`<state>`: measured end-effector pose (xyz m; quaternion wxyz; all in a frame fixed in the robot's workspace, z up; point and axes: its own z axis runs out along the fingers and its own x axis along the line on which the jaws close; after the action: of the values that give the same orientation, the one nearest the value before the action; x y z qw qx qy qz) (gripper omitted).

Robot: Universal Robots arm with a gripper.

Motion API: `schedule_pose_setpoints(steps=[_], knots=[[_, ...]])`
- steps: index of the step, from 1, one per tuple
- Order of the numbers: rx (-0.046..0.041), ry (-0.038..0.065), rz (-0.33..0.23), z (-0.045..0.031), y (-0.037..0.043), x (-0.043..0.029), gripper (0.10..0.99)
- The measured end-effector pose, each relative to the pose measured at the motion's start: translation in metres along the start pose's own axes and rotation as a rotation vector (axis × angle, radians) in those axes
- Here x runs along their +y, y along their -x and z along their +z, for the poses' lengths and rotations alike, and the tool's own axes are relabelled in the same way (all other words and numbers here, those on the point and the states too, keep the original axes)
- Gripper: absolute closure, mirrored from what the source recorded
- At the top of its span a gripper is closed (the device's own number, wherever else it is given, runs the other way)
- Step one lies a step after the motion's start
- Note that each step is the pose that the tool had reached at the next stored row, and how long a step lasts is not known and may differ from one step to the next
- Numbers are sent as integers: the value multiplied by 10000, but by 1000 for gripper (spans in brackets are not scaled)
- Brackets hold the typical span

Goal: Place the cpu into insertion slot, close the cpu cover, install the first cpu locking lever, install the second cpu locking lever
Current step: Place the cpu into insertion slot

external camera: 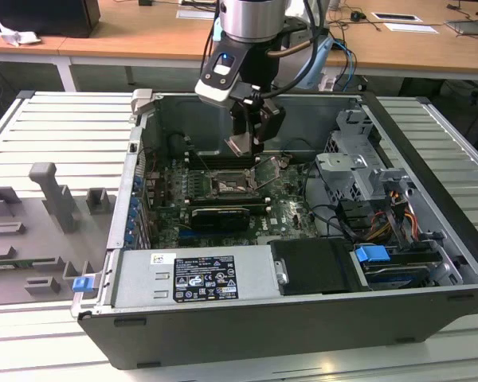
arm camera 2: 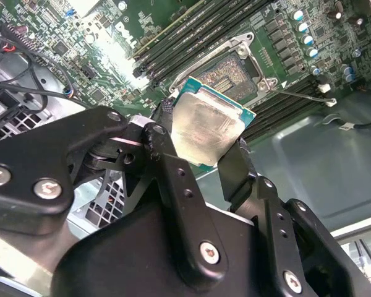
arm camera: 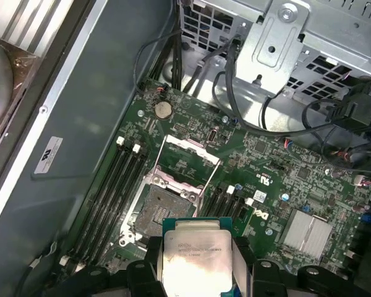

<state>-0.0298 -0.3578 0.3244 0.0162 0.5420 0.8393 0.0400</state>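
Observation:
My gripper (external camera: 249, 137) hangs inside the open computer case, shut on the cpu (external camera: 240, 144). The cpu is a pale metal-faced square chip (arm camera 2: 207, 124) pinched by its edges between the two black fingers (arm camera 2: 235, 170). In the first wrist view the cpu (arm camera: 195, 257) hovers above the board, just short of the insertion slot (arm camera: 162, 213), whose dark contact field lies bare. The cpu cover (arm camera: 188, 162), a silvery frame with a square cut-out, is flipped open beyond the slot. A thin locking lever (arm camera 2: 297, 96) stands free beside the insertion slot (arm camera 2: 229, 75).
Long memory slots (arm camera: 117, 185) flank the socket. A black expansion card (external camera: 219, 216) lies near it. A grey power supply (external camera: 195, 278) fills the case's near side, a drive cage (external camera: 358, 167) with cables sits on the exterior view's right, and grey fixtures (external camera: 56, 199) on its left.

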Motion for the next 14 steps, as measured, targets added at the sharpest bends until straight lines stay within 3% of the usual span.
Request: schedule_pose_setpoints(steps=[14], knots=[[-31, 6, 363, 13, 0, -1, 549]])
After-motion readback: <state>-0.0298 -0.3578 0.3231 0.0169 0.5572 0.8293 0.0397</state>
